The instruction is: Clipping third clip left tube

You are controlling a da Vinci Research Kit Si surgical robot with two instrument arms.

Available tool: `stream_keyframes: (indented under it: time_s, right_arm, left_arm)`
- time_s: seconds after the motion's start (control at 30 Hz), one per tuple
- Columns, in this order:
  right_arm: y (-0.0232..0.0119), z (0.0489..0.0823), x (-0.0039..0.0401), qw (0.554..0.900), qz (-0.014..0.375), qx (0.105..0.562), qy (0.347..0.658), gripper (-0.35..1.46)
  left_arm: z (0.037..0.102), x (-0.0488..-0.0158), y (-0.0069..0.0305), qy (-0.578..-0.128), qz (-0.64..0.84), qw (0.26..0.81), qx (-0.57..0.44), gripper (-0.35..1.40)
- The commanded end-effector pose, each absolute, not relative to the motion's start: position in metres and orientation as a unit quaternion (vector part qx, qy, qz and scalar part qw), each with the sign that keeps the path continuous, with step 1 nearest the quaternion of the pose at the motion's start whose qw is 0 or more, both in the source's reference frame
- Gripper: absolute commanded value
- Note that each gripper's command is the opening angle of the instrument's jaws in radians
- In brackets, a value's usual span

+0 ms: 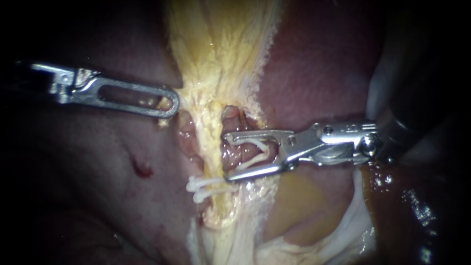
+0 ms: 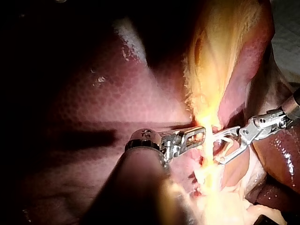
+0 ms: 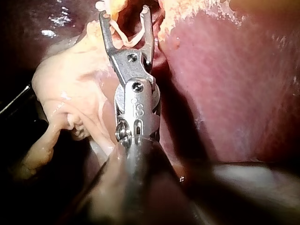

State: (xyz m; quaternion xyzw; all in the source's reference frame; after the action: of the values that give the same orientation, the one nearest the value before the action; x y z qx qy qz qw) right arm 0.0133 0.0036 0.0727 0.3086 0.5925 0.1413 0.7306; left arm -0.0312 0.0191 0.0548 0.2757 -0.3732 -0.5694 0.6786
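A pale yellow tube (image 1: pixel 212 147) runs down the middle of the endoscope view, with two white clips (image 1: pixel 201 189) across it low down. My right instrument (image 1: pixel 228 156) comes in from the right, its jaws wide apart and carrying an open white clip (image 1: pixel 252 153); the jaw tips reach the tube's right side just above the two clips. In the right wrist view the same jaws (image 3: pixel 125 13) hold that clip (image 3: pixel 132 37). My left instrument (image 1: pixel 169 104), with slotted jaws, grips the yellowish tissue (image 1: pixel 196 95) at the tube's upper left; its jaws (image 2: pixel 199 135) also show in the left wrist view.
Dark red liver (image 1: pixel 319 73) lies on both sides of the yellow fatty band (image 1: pixel 221 44). A small red spot (image 1: pixel 141 169) marks the liver at the lower left. Glistening brown tissue (image 1: pixel 397 206) sits under the right shaft. White membrane (image 1: pixel 343 235) spreads at the bottom.
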Motion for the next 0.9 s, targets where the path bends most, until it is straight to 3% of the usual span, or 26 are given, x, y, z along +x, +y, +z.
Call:
stream_keyframes:
  time_s: [0.03, 0.4, 0.9]
  right_arm:
    - [0.0035, 0.0726, 0.0133, 0.73, 0.143, 0.311, 0.592, 0.49]
    - [0.0033, 0.0723, 0.0141, 0.72, 0.135, 0.332, 0.594, 0.48]
    - [0.0012, 0.0718, 0.0188, 0.693, 0.115, 0.372, 0.607, 0.48]
  left_arm:
    - [0.0547, -0.0311, 0.0192, -0.373, -0.569, 0.679, 0.275, -0.35]
    - [0.0548, -0.0312, 0.0192, -0.373, -0.569, 0.679, 0.275, -0.35]
    - [0.0549, -0.0314, 0.0193, -0.373, -0.57, 0.679, 0.275, -0.35]
